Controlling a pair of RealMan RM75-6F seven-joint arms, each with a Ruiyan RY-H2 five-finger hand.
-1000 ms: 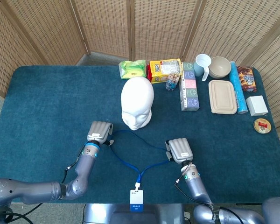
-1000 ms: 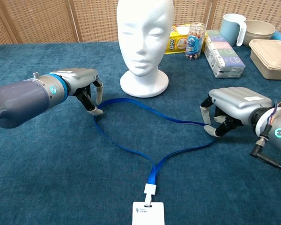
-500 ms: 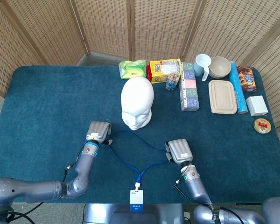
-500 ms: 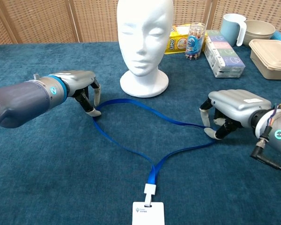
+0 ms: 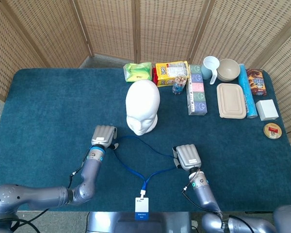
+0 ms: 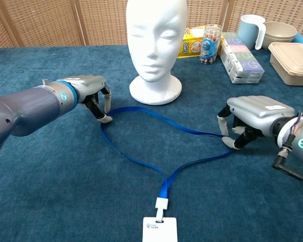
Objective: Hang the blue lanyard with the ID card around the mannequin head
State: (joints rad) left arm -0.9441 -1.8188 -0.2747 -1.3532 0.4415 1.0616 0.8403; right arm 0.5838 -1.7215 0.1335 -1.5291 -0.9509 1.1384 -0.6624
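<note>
The blue lanyard lies as an open loop on the teal table. Its white ID card rests at the near edge. The white mannequin head stands upright just beyond the loop. My left hand is curled down over the loop's left bend, with its fingertips pinching the strap there. My right hand is curled over the right bend, and the strap bends round between its fingertips. The strap is drawn into a corner at each hand.
Along the far edge stand snack packs, a jar, a box of tissues, a mug, a bowl and a lidded tray. A blue tube and small boxes lie far right.
My left hand shifted slightly toward the near-left and back again, and the loop's left bend followed it. The right hand stayed nearly in place on the right bend.
</note>
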